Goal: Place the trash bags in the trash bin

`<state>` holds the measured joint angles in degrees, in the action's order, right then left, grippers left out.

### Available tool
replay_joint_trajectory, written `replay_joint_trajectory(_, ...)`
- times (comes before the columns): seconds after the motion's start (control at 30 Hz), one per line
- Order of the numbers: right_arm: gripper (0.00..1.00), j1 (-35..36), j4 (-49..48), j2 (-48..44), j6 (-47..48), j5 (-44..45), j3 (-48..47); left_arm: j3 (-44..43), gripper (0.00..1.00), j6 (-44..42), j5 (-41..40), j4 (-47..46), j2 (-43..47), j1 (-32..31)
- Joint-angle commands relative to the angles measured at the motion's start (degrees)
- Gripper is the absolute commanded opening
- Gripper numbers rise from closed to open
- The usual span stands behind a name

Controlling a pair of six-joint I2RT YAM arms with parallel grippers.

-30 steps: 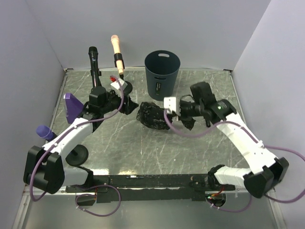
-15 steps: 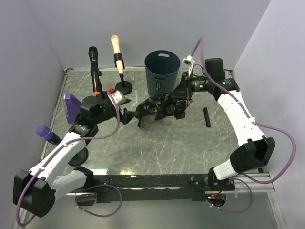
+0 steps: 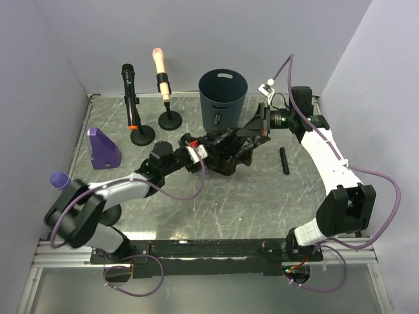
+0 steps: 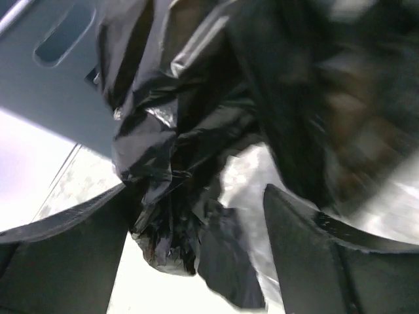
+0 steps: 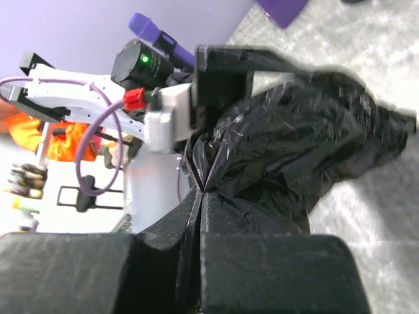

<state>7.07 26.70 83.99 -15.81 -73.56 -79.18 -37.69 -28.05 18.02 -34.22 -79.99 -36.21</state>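
Pinching trash bag (image 5: 294,150) w/ R pincer (image 5: 201,191), L pincer (image 4: 196,196) astride

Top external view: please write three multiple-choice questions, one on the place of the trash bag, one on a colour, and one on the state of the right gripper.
1. Where is the trash bag?
A. outside the trash bin, on its near side
B. inside it
C. beyond the table's edge

2. What colour is the bin?
A. red
B. dark blue-grey
C. white

3. The right gripper is
A. open, holding nothing
B. out of view
C. shut on the bag

Answers:
1. A, the bag shows nearer the arms' bases than the bin.
2. B, its wall shows that colour.
3. C, the wrist view shows the fingers pinching black plastic.
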Motion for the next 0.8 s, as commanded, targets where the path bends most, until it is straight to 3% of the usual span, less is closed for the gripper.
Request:
replay_joint_trajectory(0.0,0.0,-2.49,2.03,-3.91,0.25,-1.94,4.46,-5.8,0.77,-2.8,-9.06,-13.87,-6.05,-0.09)
replay_joint_trajectory(0.07,0.0,-3.46,3.61,-5.23,1.57,-1.07,6.31,-8.0,0.6,-1.57,-7.13,-12.63,-6.94,0.34)
replay_joint_trajectory(0.13,0.02,-4.69,5.29,-6.46,2.97,0.08,7.98,-9.32,0.34,0.01,-2.92,-9.4,-6.76,1.22)
replay_joint_trajectory(0.17,0.03,-5.57,5.99,-7.07,3.68,0.6,8.77,-9.59,0.15,0.54,-0.99,-8.33,-6.5,1.57)
replay_joint_trajectory(0.2,0.05,-6.53,7.04,-7.78,4.47,1.65,9.3,-9.59,0.02,1.07,0.51,-7.19,-5.89,1.84)
replay_joint_trajectory(0.3,0.15,-8.46,14.41,-9.62,12.61,11.73,8.78,-11.08,0.01,5.18,11.54,-0.53,-3.87,4.99)
replay_joint_trajectory(0.37,0.34,-8.39,18.37,-11.81,21.4,17.9,8.51,-14.14,0.01,7.3,19.1,7.72,-3.25,6.31)
replay_joint_trajectory(0.47,0.49,-7.42,21.99,-15.85,38.25,21.59,7.9,-20.56,0.01,1.45,29.06,22.49,-3.95,6.85)
replay_joint_trajectory(0.6,0.68,-2.26,19.28,-22.62,51.82,24.51,9.38,-26.89,0.01,-1.47,33.38,36.38,-6.66,7.81)
replay_joint_trajectory(0.77,0.72,7.59,20.06,-25.63,61.94,28.47,10.97,-35.68,0.01,-6.74,36.47,48.09,-11.15,9.4)
